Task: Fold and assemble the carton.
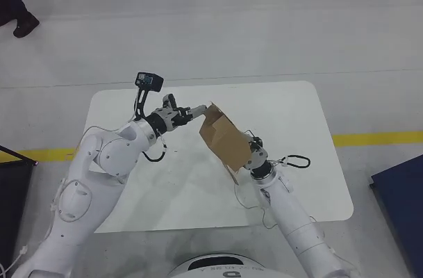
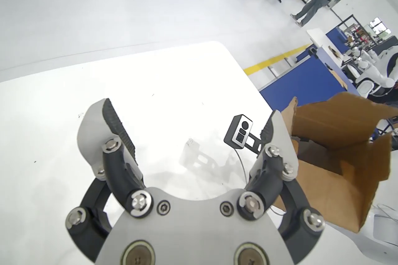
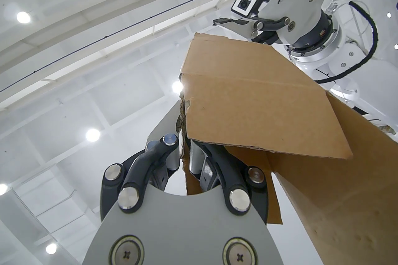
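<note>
One carton [image 1: 224,137] hung tilted above the worktop [image 1: 294,111].
The right gripper [image 3: 183,139] was closed on its lower edge; the left gripper [image 2: 191,111] stood wide open, empty, beside its top. It looked light and stiff, best taken by edges.

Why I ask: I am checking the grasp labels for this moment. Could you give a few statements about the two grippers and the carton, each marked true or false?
1. The right gripper is shut on an edge of the carton. True.
2. The left gripper is clamped on the carton. False: its jaws stand wide open, with one finger right beside a flap.
3. The carton lies flat on the table. False: it stands up tilted in the right gripper's hold, partly opened.
4. The carton is plain brown cardboard with its flaps not yet closed. True.
</note>
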